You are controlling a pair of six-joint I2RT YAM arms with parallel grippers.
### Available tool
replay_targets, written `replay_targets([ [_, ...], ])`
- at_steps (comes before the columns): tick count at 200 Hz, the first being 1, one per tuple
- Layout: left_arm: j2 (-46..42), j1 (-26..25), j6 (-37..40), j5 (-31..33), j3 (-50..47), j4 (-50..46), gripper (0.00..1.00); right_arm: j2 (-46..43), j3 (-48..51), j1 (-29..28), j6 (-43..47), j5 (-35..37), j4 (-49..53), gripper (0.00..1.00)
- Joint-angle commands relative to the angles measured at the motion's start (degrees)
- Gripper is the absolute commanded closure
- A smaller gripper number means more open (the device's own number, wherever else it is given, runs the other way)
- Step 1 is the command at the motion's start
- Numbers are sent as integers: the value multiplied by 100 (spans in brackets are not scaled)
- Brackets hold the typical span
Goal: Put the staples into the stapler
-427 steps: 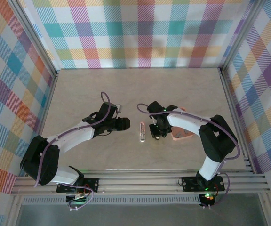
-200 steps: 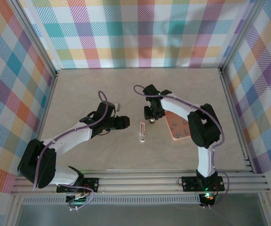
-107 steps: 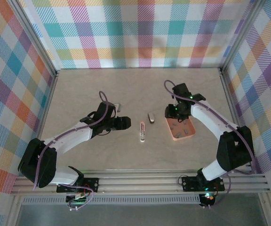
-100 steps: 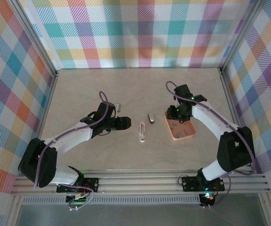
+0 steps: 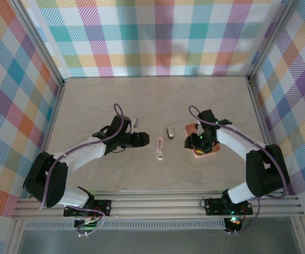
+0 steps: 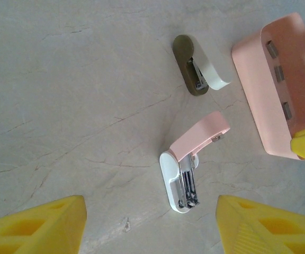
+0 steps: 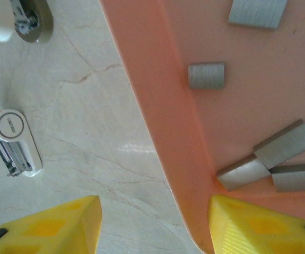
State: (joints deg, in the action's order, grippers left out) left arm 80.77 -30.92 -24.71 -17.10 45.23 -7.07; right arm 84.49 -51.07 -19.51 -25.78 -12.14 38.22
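Evidently loading seems barely begun: the stapler [image 6: 187,169] lies hinged open at the bench's middle, while the staples [image 7: 206,75] lie loose in the salmon tray [image 7: 158,106] toward the right edge. The right tool [image 7: 152,218] hangs spread over that tray's rim, empty; the left tool [image 6: 151,225], also spread, hovers near the stapler.

Bright even light, soft shadows, wrist views sharp

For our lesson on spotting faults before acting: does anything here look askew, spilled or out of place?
Nothing spilled or broken. The staples lie at mixed angles inside the tray, none seen outside it. The stapler lies open, with a second, olive-and-white stapler lying apart from it.
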Motion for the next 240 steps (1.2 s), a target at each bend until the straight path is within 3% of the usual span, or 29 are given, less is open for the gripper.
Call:
replay_targets([
  [1, 82, 51, -43, -117, 12, 136, 34, -235, 165, -36, -185, -355, -121, 46],
  [46, 163, 51, -37, -179, 54, 149, 34, -461, 386, -230, -356, -465, -115, 47],
  [128, 173, 48, 10, -240, 148, 67, 34, -796, 484, -1245, -980, -295, -158, 50],
  [184, 121, 50, 54, -101, 316, -238, 33, -1397, 10, -918, -479, 508, 813, 50],
  [240, 400, 51, 1, 48, 410, -471, 33, -961, -562, -96, 362, 734, 1153, 52],
])
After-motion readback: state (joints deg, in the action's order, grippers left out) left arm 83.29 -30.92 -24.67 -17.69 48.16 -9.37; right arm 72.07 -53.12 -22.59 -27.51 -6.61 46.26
